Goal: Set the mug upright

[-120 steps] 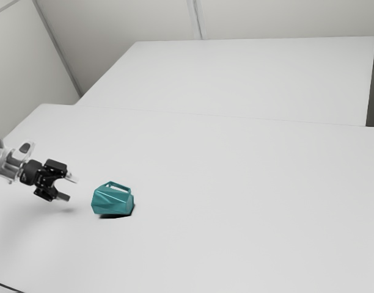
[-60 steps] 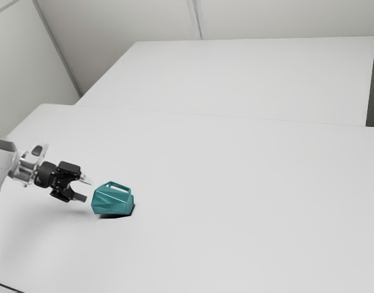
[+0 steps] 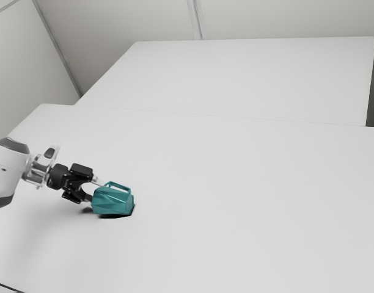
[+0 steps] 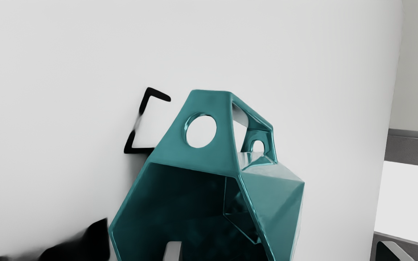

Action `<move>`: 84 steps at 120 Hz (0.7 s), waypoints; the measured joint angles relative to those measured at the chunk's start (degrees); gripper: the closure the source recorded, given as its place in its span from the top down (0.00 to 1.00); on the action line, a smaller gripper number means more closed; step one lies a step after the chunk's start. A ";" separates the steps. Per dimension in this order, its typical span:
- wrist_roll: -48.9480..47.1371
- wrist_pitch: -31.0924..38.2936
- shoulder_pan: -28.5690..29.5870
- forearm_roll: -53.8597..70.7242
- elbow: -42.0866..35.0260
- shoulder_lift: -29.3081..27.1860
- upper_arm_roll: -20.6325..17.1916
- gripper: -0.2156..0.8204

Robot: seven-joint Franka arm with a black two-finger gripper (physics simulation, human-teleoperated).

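Nearest in the wrist view, the two fingers of the black gripper (image 3: 93,189) were spread wide, with a broad gap between their tips. One fingertip (image 4: 173,251) showed in front of the dark mouth of a teal, many-sided mug (image 4: 270,206); whether it had entered the mouth could not be told. The other fingertip (image 4: 394,251) stood outside the mug, apart from its wall. The pincer was not pinching anything.

The mug lay on its side on a white table (image 3: 236,201), its open mouth facing the gripper and its angular handle (image 4: 212,99) uppermost. A round hole pierced the flat face at the mouth end of the handle, and a smaller opening showed farther along it. A black shadow (image 4: 144,105) on the tabletop traced a bent outline beside the handle.

In the exterior view, the white and grey arm (image 3: 8,173) came in from the view's left, and the fingertips were right at the mug's mouth end; contact could not be made out. Beyond the table stretched a second pale flat surface (image 3: 254,76), and farthest back rose a light grey wall (image 3: 285,18).
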 joint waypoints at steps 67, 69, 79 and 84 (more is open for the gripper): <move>0.45 0.72 0.04 -1.72 0.00 0.63 -1.94 0.37; 0.46 0.72 0.04 -1.72 0.00 0.67 -1.95 0.36; 0.51 0.74 0.03 -1.74 0.00 0.94 -1.92 0.29; 0.53 0.75 0.03 -1.75 0.00 0.98 -1.90 0.26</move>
